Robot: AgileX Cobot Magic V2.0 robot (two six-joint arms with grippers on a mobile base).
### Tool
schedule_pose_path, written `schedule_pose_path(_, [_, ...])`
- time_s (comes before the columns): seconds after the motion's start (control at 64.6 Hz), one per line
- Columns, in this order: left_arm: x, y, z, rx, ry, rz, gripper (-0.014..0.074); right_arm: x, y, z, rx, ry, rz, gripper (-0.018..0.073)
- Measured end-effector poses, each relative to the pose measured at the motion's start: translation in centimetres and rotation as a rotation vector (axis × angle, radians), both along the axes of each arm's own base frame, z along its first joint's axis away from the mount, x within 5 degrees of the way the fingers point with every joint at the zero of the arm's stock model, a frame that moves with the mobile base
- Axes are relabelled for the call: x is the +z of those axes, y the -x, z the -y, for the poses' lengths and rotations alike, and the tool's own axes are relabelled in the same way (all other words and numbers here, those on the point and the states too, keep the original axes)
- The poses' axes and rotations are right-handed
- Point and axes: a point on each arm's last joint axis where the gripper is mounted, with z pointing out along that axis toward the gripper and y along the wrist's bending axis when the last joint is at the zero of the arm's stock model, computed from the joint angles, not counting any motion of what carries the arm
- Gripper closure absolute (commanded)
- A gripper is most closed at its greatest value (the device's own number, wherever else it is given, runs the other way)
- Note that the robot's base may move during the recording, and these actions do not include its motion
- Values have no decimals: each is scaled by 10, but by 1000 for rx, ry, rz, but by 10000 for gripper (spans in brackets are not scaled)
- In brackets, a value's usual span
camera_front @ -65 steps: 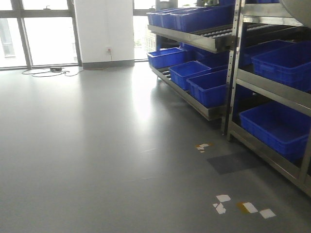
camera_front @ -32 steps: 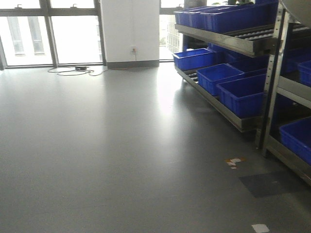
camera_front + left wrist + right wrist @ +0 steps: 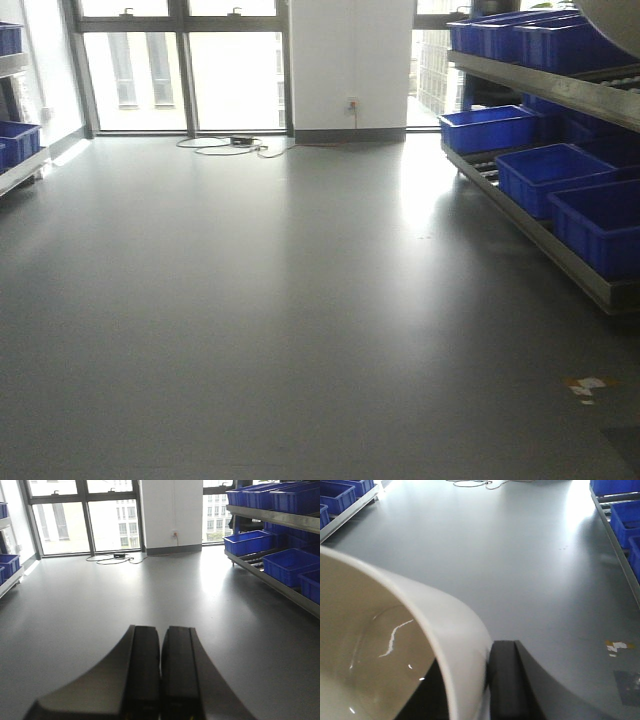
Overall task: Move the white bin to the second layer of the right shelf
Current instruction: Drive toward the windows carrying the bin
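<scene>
A wide grey floor (image 3: pixel 250 300) runs back to tall windows (image 3: pixel 235 80) on either side of a white pillar (image 3: pixel 350 60). Right of the pillar, a steel rack (image 3: pixel 560 250) carries blue crates (image 3: pixel 490 128). Left of the pillar's foot, cables (image 3: pixel 225 145) lie on the floor. The left pincer (image 3: pixel 161 670) is clenched, its dark fingers pressed together with nothing between them. The right pincer (image 3: pixel 475 685) grasps the white bin (image 3: pixel 385 645) by its rim, above the floor and well short of the pillar.

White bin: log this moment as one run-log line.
right pincer: shut on white bin rim | left pincer: shut, empty | ahead: open floor, blue crates on rack at right | bin not yet shelved
</scene>
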Motion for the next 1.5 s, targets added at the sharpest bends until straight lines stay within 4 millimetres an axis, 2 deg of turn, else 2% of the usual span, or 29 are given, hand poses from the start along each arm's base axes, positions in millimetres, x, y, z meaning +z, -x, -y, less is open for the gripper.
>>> schedule_pose_path(1.502, [0,0,0,0,0,0,512,0,0,0,0,0,0,511])
